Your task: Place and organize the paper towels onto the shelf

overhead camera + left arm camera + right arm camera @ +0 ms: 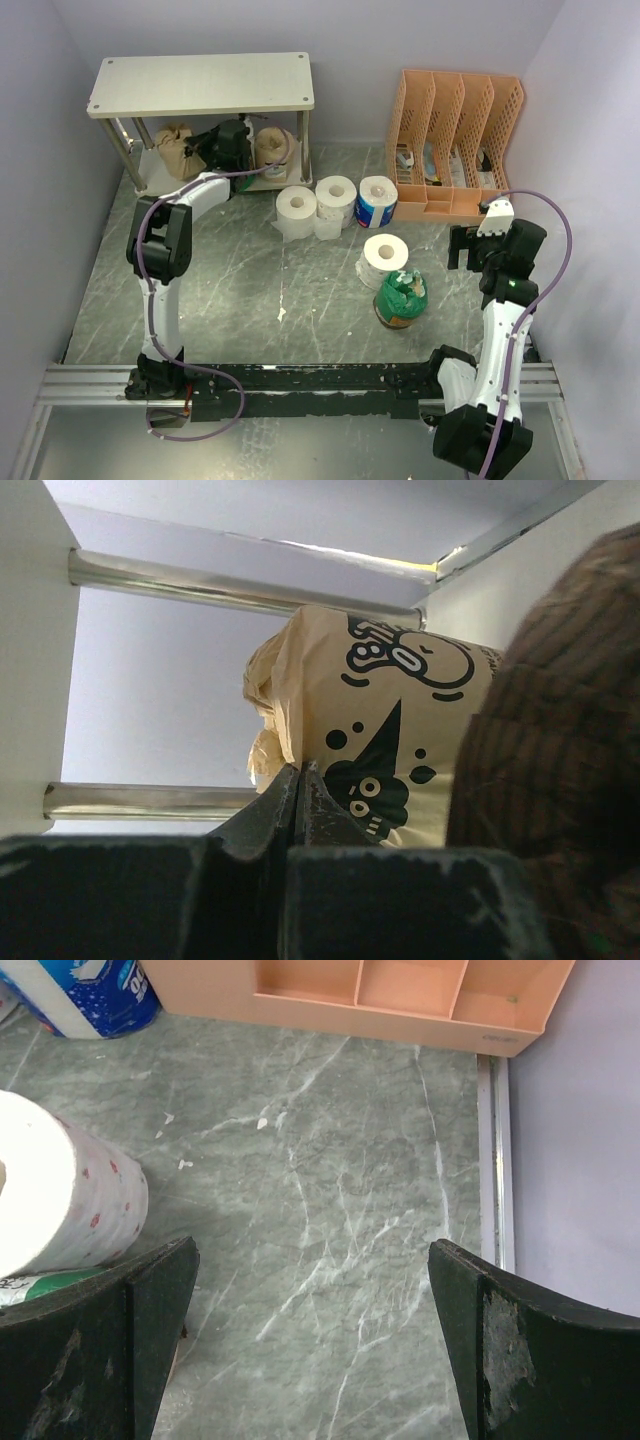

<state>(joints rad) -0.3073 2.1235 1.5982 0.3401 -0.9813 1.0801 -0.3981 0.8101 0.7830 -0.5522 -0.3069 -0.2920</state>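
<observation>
Deep inside the shelf (200,85), left fingers (270,815) together; right fingers (100,1350) apart near table edge (495,1140).

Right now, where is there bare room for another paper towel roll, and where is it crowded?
On the shelf, the top board is bare end to end. Its lower tier is crowded: one tan roll at left, another at right, the left gripper shut between them.
</observation>
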